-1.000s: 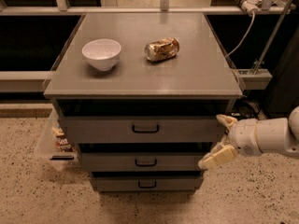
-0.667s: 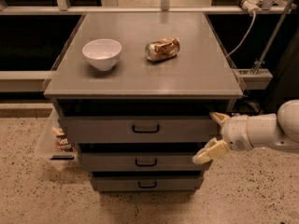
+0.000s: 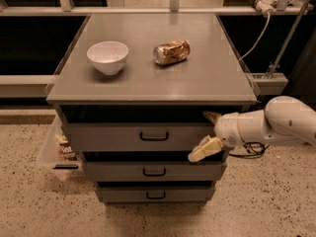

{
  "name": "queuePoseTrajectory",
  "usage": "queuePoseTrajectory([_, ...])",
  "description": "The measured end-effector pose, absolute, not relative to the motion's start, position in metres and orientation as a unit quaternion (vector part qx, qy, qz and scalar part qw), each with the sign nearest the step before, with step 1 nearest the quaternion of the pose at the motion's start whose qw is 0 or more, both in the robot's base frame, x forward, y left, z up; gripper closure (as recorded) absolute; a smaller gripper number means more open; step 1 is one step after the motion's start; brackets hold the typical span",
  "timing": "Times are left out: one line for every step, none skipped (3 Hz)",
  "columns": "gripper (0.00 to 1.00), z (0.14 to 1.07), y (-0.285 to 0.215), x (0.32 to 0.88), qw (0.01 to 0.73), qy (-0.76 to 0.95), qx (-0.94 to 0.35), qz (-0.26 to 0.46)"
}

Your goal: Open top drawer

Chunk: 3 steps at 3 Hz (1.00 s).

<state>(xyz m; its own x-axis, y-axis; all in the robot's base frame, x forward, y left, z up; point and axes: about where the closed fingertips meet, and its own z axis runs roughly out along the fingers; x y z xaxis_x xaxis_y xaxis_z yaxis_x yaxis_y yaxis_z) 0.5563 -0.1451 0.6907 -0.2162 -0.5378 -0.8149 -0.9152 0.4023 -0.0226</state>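
Top drawer [image 3: 108, 137], shut beneath the counter [image 3: 207, 73]: rigid sliding metal, which I judge best hooked by its small black loop handle [image 3: 154, 136]; my claw [image 3: 208, 133], spread wide, hovers at its right end.

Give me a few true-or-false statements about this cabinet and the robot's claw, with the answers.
1. A white bowl and a can rest on the cabinet top. True.
2. The claw grips the handle of the top drawer. False: the claw is at the right end of that drawer's front, away from the handle, with its fingers spread open.
3. The cabinet has three grey drawers, each with a black handle. True.
4. The can stands upright. False: it lies on its side.
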Motion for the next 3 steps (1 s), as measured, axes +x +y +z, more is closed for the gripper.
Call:
queuePoseTrajectory([0.0, 0.6803, -0.1317, 0.579, 0.387, 0.738, -0.497, 0.241])
queuePoseTrajectory([0.0, 0.6801, -0.1296, 0.5836, 0.383, 0.74, -0.499, 0.24])
queuePoseTrajectory([0.0, 0.6798, -0.1292, 0.5826, 0.375, 0.742, -0.499, 0.244])
